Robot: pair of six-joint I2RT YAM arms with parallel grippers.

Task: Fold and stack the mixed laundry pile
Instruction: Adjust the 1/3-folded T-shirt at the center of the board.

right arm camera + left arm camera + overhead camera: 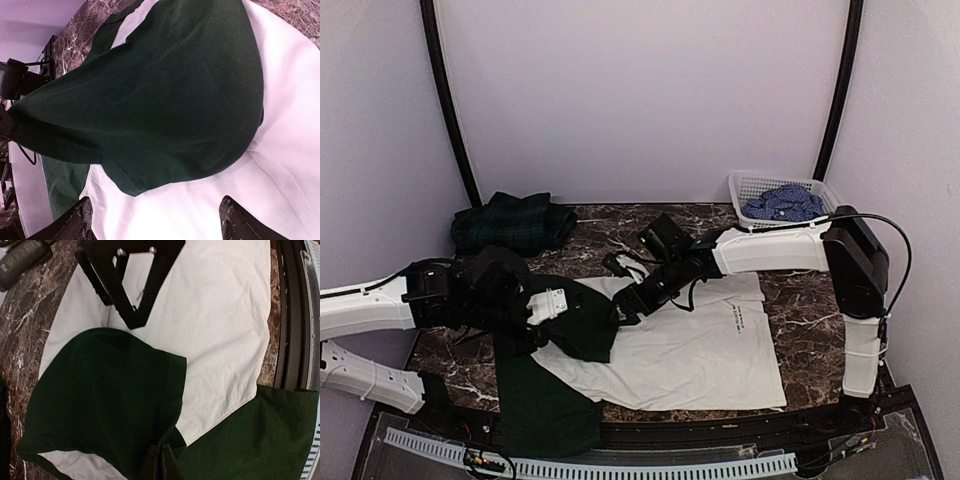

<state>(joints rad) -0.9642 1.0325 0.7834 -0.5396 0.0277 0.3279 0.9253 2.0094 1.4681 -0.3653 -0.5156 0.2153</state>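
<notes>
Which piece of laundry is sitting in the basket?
The blue-and-white checked shirt, bunched in the white lattice basket at the far right. The dark green plaid garment lies folded at far left, and the white-and-green garment is spread mid-table.

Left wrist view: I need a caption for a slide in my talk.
Left gripper pinches the dark green sleeve, draped across the white shirt body on the marble table.

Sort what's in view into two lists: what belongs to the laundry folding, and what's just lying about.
Belongs to the job:
- white-green shirt, spread on the table
- plaid garment, back left
- check shirt, in the basket

Just lying about:
- basket
- table
</notes>
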